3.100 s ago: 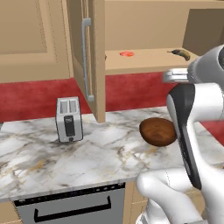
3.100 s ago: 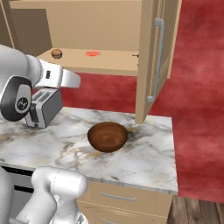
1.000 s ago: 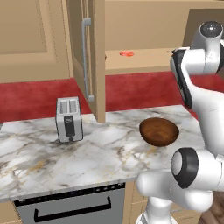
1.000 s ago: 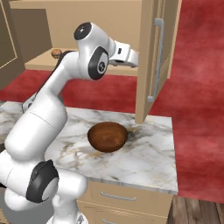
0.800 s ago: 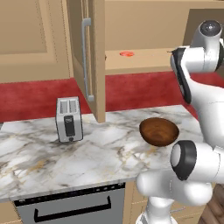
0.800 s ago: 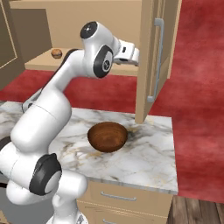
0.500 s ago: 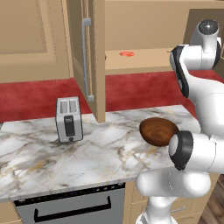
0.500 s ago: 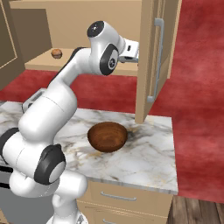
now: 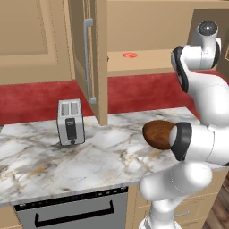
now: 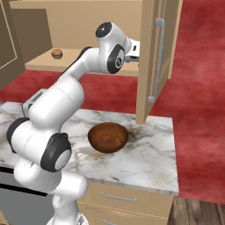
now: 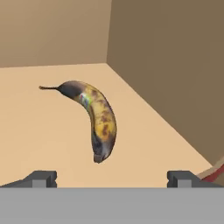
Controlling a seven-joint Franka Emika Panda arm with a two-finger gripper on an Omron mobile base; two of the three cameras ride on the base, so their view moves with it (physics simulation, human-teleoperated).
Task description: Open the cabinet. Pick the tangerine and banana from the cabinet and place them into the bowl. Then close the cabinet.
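A spotted banana point(image 11: 98, 120) is seen lying on the cabinet point(image 9: 96, 58) shelf near its side wall, its long axis running away from the gripper point(image 11: 112, 178), stem end farthest and curved left. The jaws are spread wide, empty, short of the fruit. The bowl point(image 10: 108, 137) sits on the counter point(image 10: 145, 158) below.
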